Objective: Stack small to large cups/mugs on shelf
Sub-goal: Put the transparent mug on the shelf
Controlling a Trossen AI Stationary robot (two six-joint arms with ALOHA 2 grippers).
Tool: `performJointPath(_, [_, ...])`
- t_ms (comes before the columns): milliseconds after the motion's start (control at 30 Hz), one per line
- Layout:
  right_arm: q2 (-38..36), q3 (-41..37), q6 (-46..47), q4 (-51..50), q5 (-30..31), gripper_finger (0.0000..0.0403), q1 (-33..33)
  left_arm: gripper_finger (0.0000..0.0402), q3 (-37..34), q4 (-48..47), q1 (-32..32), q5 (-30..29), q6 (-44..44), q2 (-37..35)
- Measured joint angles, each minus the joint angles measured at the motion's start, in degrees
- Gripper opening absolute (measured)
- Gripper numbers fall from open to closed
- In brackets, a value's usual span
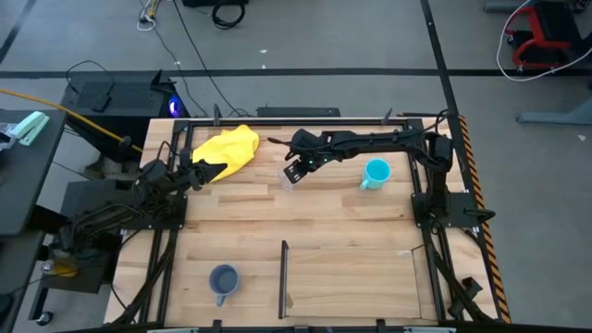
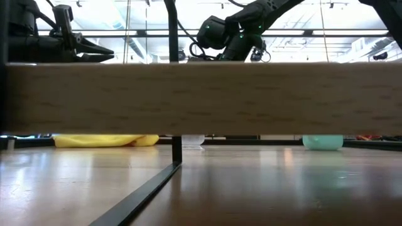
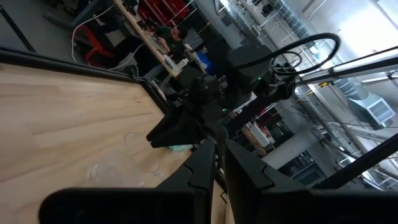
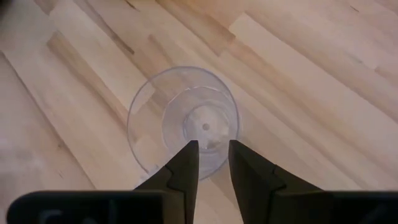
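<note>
The right gripper [image 4: 213, 163] hangs directly above the clear cup [image 4: 184, 118], which stands upright, mouth up, on the counter [image 1: 351, 213] between the yellow cloth [image 1: 227, 150] and the cyan mug [image 1: 376, 173], nearer the cloth. Its jaws are open only a narrow slit, with nothing between them, and they sit over the cup's near rim. The step in hand looks like the pick-up of this cup, the smallest of the three. To do it well, the jaws should straddle one wall of the cup, one finger inside and one outside, and close gently, since thin plastic will likely flex or skid. The grey mug [image 1: 223, 279] stands far from the cup, at the counter's opposite edge, well to the left of the dark divider [image 1: 283, 276]. The left gripper [image 1: 198, 173] waits at the cloth's edge, jaws near closed and empty.
</note>
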Motion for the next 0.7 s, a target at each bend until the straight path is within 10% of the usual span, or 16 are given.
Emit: performJointPath(700, [1.92, 0.00, 0.02, 1.27, 0.84, 0.0095, -0.22, 0.0045, -0.02, -0.52, -0.01, 0.00, -0.11, 0.00])
